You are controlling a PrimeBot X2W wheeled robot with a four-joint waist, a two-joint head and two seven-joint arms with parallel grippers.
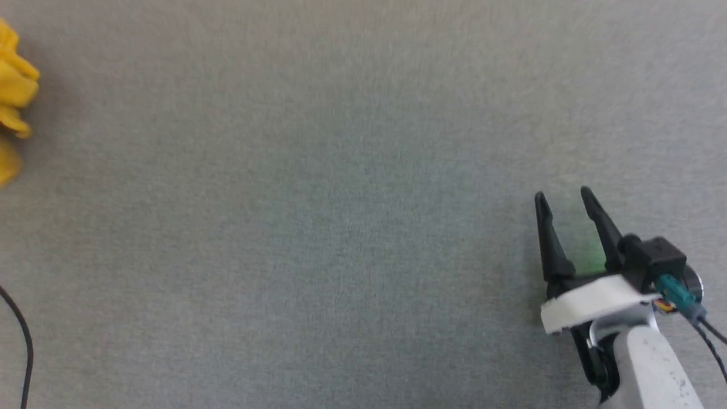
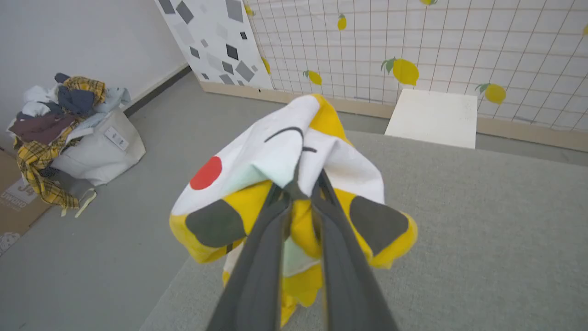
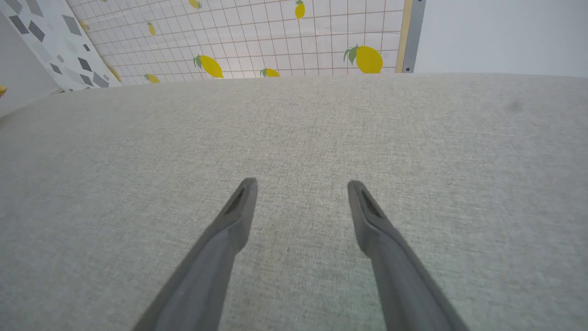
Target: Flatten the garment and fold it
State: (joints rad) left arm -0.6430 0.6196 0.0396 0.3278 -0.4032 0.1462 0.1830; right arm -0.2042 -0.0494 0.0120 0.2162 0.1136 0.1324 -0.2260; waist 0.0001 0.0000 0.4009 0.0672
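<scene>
Left pincer (image 2: 303, 181) clenched on the garment (image 2: 257, 156), which is bunched around its fingertips near the tabletop's (image 2: 482, 230) left edge. Right pincer (image 1: 562, 193) released, jaws apart, toward the tabletop's right side, well apart from the garment.

Yellow-white garment (image 2: 275, 161), red dot (image 2: 206, 173), perhaps black spots (image 2: 216, 224)

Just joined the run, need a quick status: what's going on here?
The left gripper has its fingers closed on the yellow T-shirt, which is bunched up near the left edge of the grey cloth-covered table. The right gripper sits open above bare table, holding nothing. The shirt is crumpled, not yet flattened or folded.
</scene>
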